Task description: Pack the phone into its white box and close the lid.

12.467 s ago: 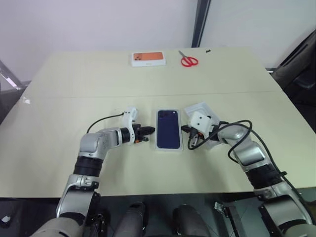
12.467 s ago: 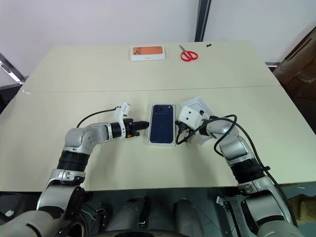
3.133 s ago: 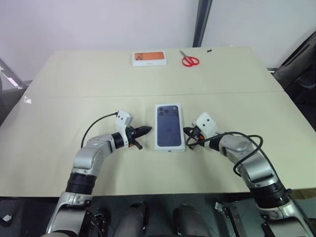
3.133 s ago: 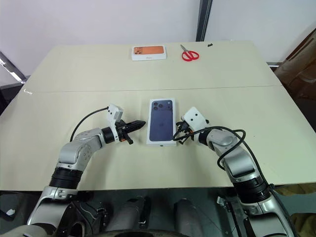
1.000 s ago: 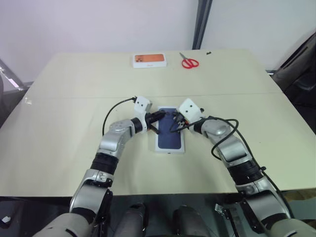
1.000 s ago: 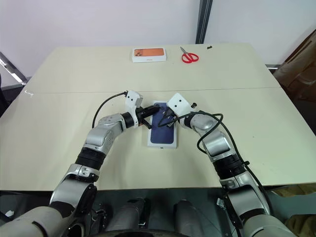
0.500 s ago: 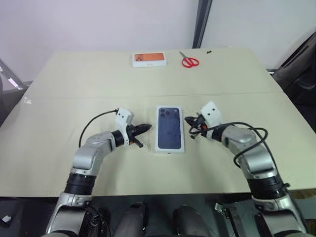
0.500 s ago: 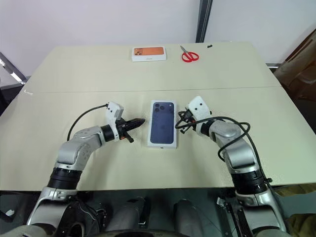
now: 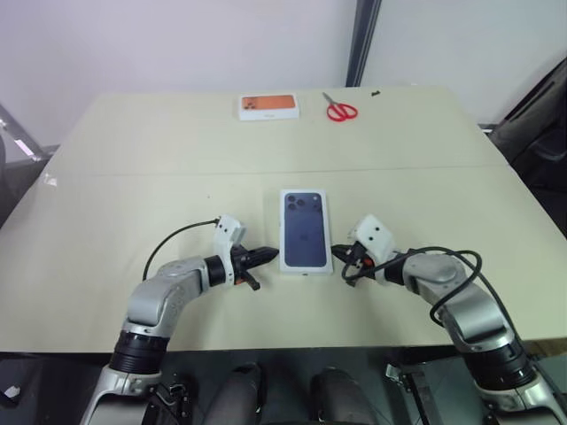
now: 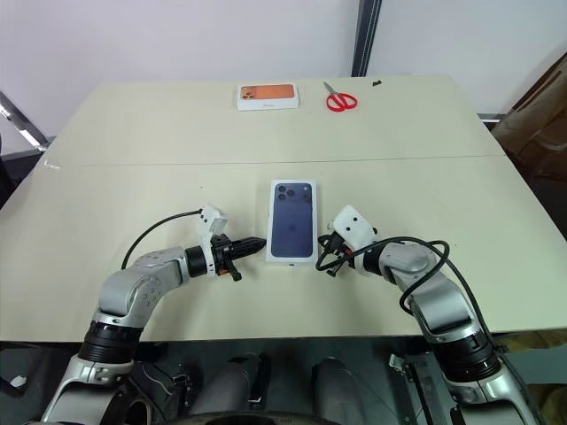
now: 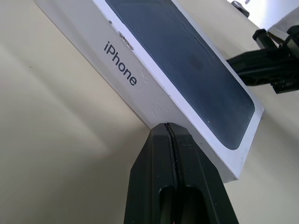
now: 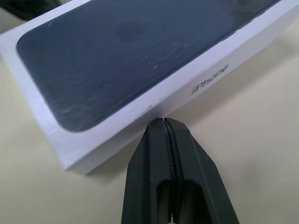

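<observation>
The lid, white with a dark blue phone printed on top, sits closed over the white box in the middle of the table. The box's tray and the phone are hidden under it. My left gripper is shut and empty, with its tip right at the lid's near left corner. On the other side my right gripper is also shut and empty, pointing at the near right corner. I cannot tell whether either tip touches the lid. The left wrist view shows the right gripper beyond the lid.
A white box with an orange picture and red scissors lie at the far edge of the beige table. A seam crosses the table just beyond the lid.
Both grippers have drawn back from over the lid's far half, out to its sides and down to its near corners. The lid has not moved.
</observation>
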Robot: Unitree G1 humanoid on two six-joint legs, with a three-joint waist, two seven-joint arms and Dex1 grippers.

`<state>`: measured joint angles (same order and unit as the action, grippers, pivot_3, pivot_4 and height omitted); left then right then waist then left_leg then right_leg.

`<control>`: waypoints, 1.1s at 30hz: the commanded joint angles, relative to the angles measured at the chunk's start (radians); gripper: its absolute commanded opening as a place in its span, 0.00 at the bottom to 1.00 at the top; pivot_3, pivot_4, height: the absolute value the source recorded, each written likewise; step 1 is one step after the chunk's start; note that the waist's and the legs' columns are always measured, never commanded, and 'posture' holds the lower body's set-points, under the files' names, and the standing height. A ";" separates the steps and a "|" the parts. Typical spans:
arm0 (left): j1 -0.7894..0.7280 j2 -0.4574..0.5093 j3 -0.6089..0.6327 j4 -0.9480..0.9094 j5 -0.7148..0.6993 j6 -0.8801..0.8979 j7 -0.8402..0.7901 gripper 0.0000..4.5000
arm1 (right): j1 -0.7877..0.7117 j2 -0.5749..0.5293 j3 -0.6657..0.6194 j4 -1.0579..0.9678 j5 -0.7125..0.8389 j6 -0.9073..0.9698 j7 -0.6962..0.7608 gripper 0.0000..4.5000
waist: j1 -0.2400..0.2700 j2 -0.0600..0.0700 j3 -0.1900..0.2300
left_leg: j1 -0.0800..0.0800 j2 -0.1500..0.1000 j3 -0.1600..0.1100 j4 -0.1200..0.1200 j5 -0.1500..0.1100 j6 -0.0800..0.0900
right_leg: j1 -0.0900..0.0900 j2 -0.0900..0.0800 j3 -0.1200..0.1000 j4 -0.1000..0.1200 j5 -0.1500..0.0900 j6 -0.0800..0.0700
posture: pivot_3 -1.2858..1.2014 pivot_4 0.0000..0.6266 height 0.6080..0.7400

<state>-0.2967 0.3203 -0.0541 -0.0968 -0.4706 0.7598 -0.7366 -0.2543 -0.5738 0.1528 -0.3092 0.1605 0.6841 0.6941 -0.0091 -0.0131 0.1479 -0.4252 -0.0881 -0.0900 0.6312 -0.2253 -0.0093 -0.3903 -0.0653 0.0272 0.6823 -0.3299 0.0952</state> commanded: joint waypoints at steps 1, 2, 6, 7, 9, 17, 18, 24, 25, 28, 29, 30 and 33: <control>-0.017 -0.023 -0.003 -0.060 -0.040 0.013 0.007 0.00 | -0.027 0.005 -0.011 -0.050 0.020 -0.004 0.002 0.01 | 0.000 0.000 0.000 | 0.000 0.000 0.000 0.000 0.000 0.000 | 0.000 0.000 0.000 0.000 0.000 0.000 | 0.52 0.24 0.95; -0.021 -0.025 -0.001 -0.064 -0.043 0.018 0.010 0.00 | -0.029 0.004 -0.012 -0.052 0.021 -0.002 0.003 0.01 | 0.000 0.000 0.000 | 0.000 0.000 0.000 0.000 0.000 0.000 | 0.000 0.000 0.000 0.000 0.000 0.000 | 0.52 0.24 0.95; -0.036 -0.028 0.016 -0.060 -0.053 0.026 0.018 0.00 | -0.030 0.003 -0.015 -0.068 0.032 0.015 0.009 0.01 | -0.001 0.000 0.000 | 0.000 0.000 0.000 0.000 0.000 0.000 | 0.000 0.000 0.000 0.000 0.000 0.000 | 0.52 0.24 0.95; -0.041 -0.028 0.019 -0.056 -0.058 0.032 0.020 0.00 | -0.032 -0.001 -0.013 -0.070 0.030 0.015 0.011 0.01 | 0.000 0.000 0.000 | 0.000 0.000 0.000 0.000 0.000 0.000 | 0.000 0.000 0.000 0.000 0.000 0.000 | 0.52 0.24 0.95; -0.046 -0.025 0.018 -0.054 -0.055 0.030 0.017 0.00 | -0.036 -0.007 -0.010 -0.074 0.025 0.016 0.012 0.01 | -0.001 0.000 0.000 | 0.000 0.000 0.000 0.000 0.000 0.000 | 0.000 0.000 0.000 0.000 0.000 0.000 | 0.52 0.24 0.95; -0.053 -0.031 0.016 -0.035 -0.047 0.028 0.020 0.00 | -0.051 -0.002 -0.026 -0.079 0.043 0.040 0.010 0.01 | -0.001 0.000 0.000 | 0.000 0.000 0.000 0.000 0.000 0.000 | 0.000 0.000 0.000 0.000 0.000 0.000 | 0.52 0.24 0.95; -0.052 -0.034 0.014 -0.035 -0.047 0.029 0.021 0.00 | -0.051 -0.007 -0.021 -0.080 0.038 0.036 0.012 0.01 | -0.001 0.000 0.000 | 0.000 0.000 0.000 0.000 0.000 0.000 | 0.000 0.000 0.000 0.000 0.000 0.000 | 0.52 0.24 0.95; -0.060 -0.053 0.017 -0.043 -0.057 0.038 0.037 0.00 | -0.065 -0.007 -0.021 -0.092 0.041 0.044 0.008 0.01 | -0.001 0.000 0.000 | 0.000 0.000 0.000 0.000 0.000 0.000 | 0.000 0.000 0.000 0.000 0.000 0.000 | 0.52 0.24 0.95; -0.062 -0.052 0.016 -0.042 -0.055 0.039 0.038 0.00 | -0.069 -0.003 -0.024 -0.092 0.047 0.049 0.008 0.01 | -0.001 0.000 0.000 | 0.000 0.000 0.000 0.000 0.000 0.000 | 0.000 0.000 0.000 0.000 0.000 0.000 | 0.52 0.24 0.95; -0.060 -0.050 0.014 -0.042 -0.055 0.038 0.036 0.00 | -0.077 -0.006 -0.031 -0.096 0.053 0.062 0.009 0.01 | -0.001 0.000 0.000 | 0.000 0.000 0.000 0.000 0.000 0.000 | 0.000 0.000 0.000 0.000 0.000 0.000 | 0.52 0.24 0.95; -0.060 -0.049 0.014 -0.042 -0.055 0.037 0.035 0.00 | -0.080 -0.006 -0.040 -0.097 0.059 0.068 0.010 0.01 | -0.001 0.000 0.000 | 0.000 0.000 0.000 0.000 0.000 0.000 | 0.000 0.000 0.000 0.000 0.000 0.000 | 0.52 0.24 0.95; -0.058 -0.053 0.019 -0.043 -0.061 0.037 0.036 0.00 | -0.083 0.004 -0.057 -0.098 0.077 0.080 0.008 0.01 | -0.001 0.000 0.000 | 0.000 0.000 0.000 0.000 0.000 0.000 | 0.000 0.000 0.000 0.000 0.000 0.000 | 0.52 0.24 0.95; -0.057 -0.056 0.021 -0.047 -0.063 0.035 0.037 0.00 | -0.091 0.017 -0.084 -0.101 0.112 0.100 0.012 0.01 | -0.001 0.000 0.000 | 0.000 0.000 0.000 0.000 0.000 0.000 | 0.000 0.000 0.000 0.000 0.000 0.000 | 0.52 0.24 0.95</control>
<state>-0.3316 0.2744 -0.0213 -0.1119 -0.5037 0.8000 -0.6895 -0.3214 -0.5690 0.0832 -0.3505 0.2290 0.7928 0.6943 -0.0102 -0.0133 0.1481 -0.4253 -0.0882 -0.0899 0.6312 -0.2253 -0.0094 -0.3902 -0.0652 0.0271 0.6822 -0.3299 0.0952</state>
